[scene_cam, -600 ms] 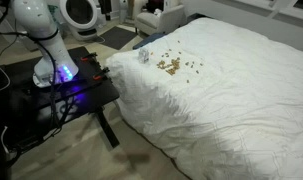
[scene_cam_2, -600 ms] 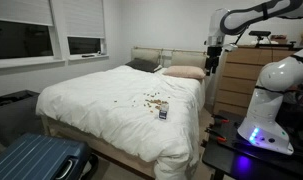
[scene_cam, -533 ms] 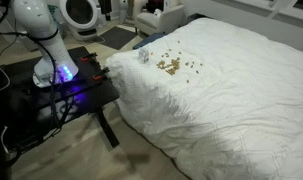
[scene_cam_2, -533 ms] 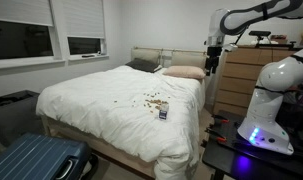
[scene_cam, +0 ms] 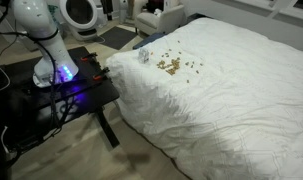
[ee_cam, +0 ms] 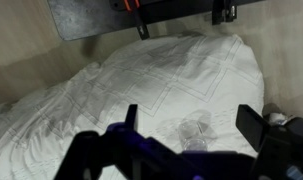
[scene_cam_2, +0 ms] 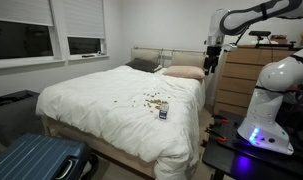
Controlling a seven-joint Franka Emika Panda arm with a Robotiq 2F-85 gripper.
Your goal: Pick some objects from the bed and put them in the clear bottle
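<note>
In an exterior view the bed (scene_cam: 231,110) fills the right and lower frame under a rumpled white duvet. The objects (scene_cam: 171,66) lie as a loose tan scatter in the upper middle. The clear bottle (scene_cam: 143,56) stands just left of them, by the mattress edge nearest the robot's base, probably so that one reach serves both. The black table (scene_cam: 76,85) carrying that base sits at centre left.

In an exterior view from the foot of the bed, the objects (scene_cam_2: 149,98) sit at frame centre with the clear bottle (scene_cam_2: 162,112) upright just below and right of them. The arm (scene_cam_2: 256,14) runs across the upper right and the gripper (scene_cam_2: 211,58) hangs high in front of the dresser (scene_cam_2: 236,85), well apart from both. I judge this a start pose, with the descent not yet begun.

In the wrist view the gripper (ee_cam: 191,118) fills the lower frame, its jaws spread wide and holding nothing. Between them lies white bedding and a faint see-through shape, probably the clear bottle (ee_cam: 194,130). The objects are too small to make out here. A wide spread suits a broad pinch at such tiny bits.
</note>
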